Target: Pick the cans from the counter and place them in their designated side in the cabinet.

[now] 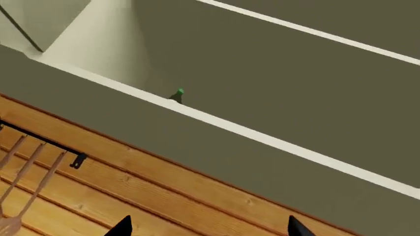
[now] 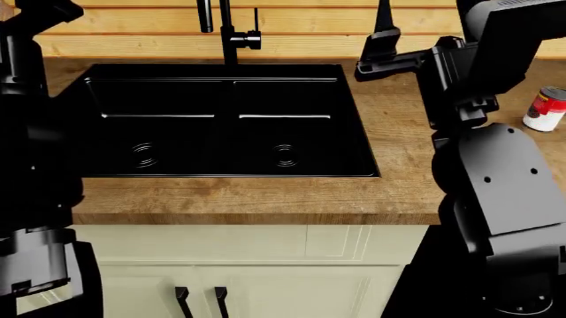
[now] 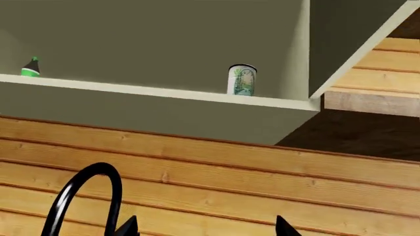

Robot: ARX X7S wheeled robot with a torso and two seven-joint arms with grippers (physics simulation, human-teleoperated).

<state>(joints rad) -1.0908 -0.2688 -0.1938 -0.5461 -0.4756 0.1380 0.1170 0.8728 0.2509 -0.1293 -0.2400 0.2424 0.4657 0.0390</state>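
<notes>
**One can shelved, one can waiting on the counter**

Black fingertips of the left gripper (image 1: 206, 227) poke into the left wrist view, standing well apart with nothing between them, so that pincer looks wide and empty. Beyond them run wood-plank wall boards, a black utensil rail (image 1: 46, 142) with wooden handles hanging from it, and the open cabinet (image 1: 262, 140) above. On its shelf only a small green-capped bottle (image 1: 178, 95) shows from here.

From the head view, both dark arms frame the black sink (image 2: 221, 119) and its tap (image 2: 228, 33). The red-and-white can (image 2: 547, 109) stands upright on the counter (image 2: 265, 195), far out toward the robot's right, just past the right arm and partly cut by the picture's edge. It has a pale metal top and a red label with a white band.

In the right wrist view, the right gripper (image 3: 204, 227) likewise shows two tips spread wide, holding nothing. The green-and-white can (image 3: 241, 80) stands upright on the cabinet shelf, close to the right-hand wall, well apart from the bottle.

The remaining can is probably rigid, moderately heavy if full, and smooth enough to slip. A squeeze across the middle of the label, jaws level, should hold it best; gripping near the rim risks tipping it.
</notes>
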